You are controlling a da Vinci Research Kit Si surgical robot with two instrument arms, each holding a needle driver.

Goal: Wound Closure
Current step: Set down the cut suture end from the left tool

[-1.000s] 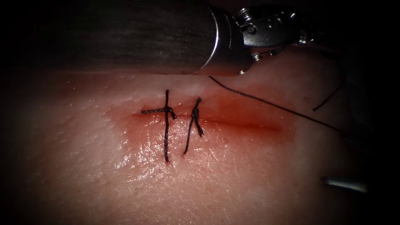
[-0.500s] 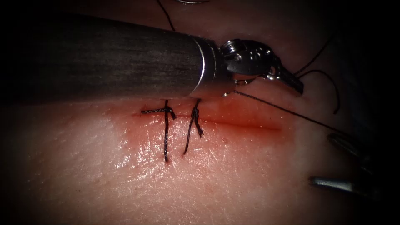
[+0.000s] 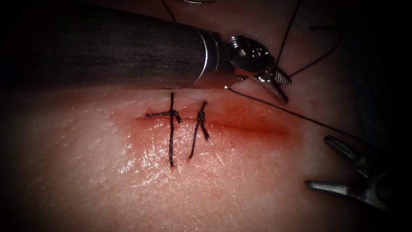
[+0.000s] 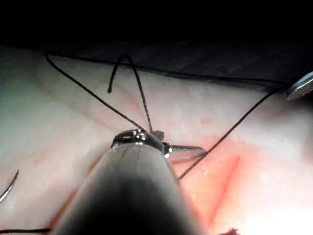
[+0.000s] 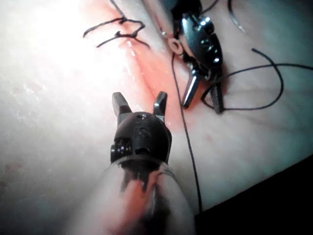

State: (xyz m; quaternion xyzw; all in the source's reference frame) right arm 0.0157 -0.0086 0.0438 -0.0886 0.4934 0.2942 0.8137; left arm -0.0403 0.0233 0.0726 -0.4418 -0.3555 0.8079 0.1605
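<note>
Endoscope view had two tied stitches (image 3: 171,129) across the left part of the cut (image 3: 257,126) in the wet, glossy tissue (image 3: 107,172). At the frame's top edge a sliver of the needle (image 3: 195,1) lay free, above the shaft, nearer the left tool (image 3: 287,91) than the right. That tool's jaws gaped, empty, just above the thread (image 3: 300,115) slanting down to the right. Loose thread loops crowded the upper right. At lower right the right tool (image 3: 316,162) stood spread wide, holding nothing.

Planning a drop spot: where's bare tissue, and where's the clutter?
Free: tissue below the two stitches, left of the right end effector (open, empty). Crowded: above the cut, with the left end effector (open, empty), thread and the needle lying loose on the tissue.
</note>
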